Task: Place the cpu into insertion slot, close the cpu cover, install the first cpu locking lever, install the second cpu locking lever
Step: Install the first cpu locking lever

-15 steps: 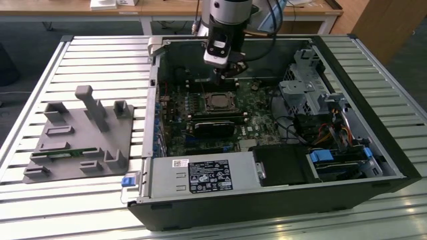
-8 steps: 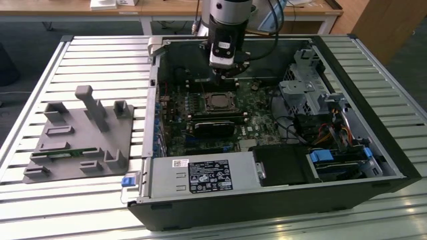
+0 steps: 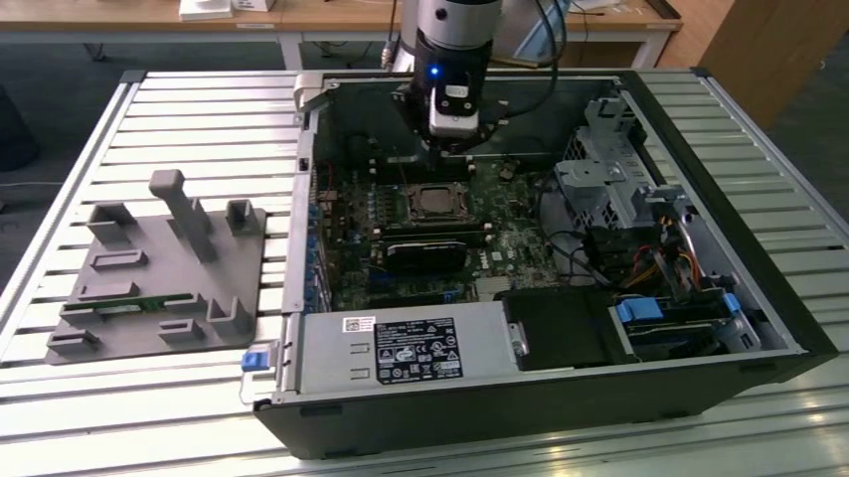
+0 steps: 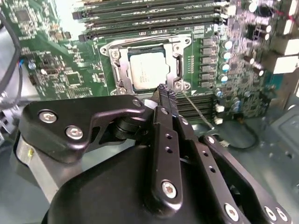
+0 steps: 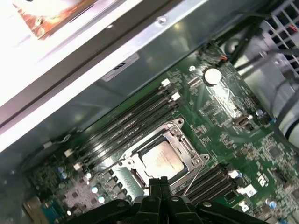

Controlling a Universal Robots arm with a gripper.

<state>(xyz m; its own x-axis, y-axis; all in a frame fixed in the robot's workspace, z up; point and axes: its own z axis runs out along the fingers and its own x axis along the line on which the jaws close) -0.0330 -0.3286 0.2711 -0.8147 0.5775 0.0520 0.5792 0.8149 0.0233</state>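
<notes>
While the clenched pincer (image 4: pixel 166 92) hangs tip-down at the corner of the slot (image 4: pixel 174 70), just beside the thin lever (image 4: pixel 198 108), a sideways slip could skid it off the wire and scrape the board (image 4: pixel 70 79). Its 2 fingers are pressed together and hold nothing visible. The cpu (image 4: pixel 148 70) sits in the slot with the cover (image 4: pixel 122 59) lying flat around it. Whether the lever is latched, I cannot tell.

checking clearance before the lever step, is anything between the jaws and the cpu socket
Nothing visible. The gripper hangs at a corner of the insertion slot, jaws together, beside a thin wire lever. The cpu already lies in the slot, the cpu cover framing it.
</notes>
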